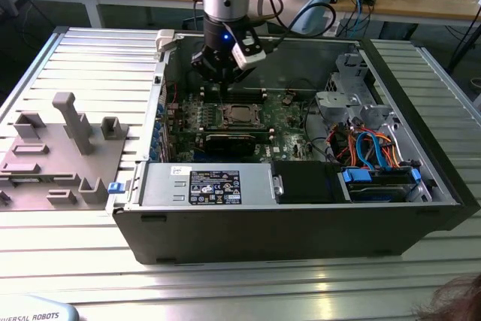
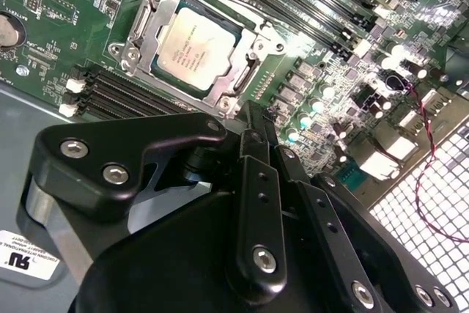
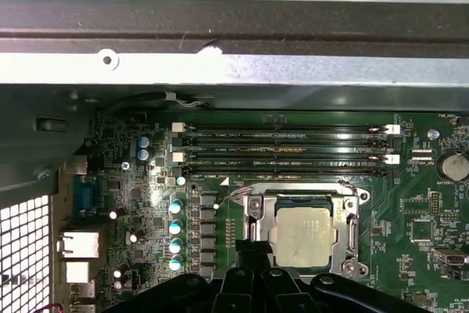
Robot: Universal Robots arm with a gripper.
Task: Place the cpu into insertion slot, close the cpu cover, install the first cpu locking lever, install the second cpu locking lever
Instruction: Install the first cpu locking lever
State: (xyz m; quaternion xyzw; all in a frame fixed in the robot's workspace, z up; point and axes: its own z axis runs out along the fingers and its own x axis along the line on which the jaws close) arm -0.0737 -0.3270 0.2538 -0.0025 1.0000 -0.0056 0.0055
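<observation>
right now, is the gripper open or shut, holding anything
Gripper: fingers together, shut, holding nothing; it hovers beside the silver-grey square cpu, which sits in the metal-rimmed insertion slot.

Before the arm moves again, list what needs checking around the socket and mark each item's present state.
1. cpu lying flat in the insertion slot: ok.
2. cpu cover lowered, its frame around the chip: ok.
3. Both locking levers latched: cannot tell.
4. gripper carrying nothing: ok, jaws closed together with nothing seen between them.
5. Gripper tip free of the socket's edge: cannot tell; it hangs right beside it in both wrist views.
</observation>
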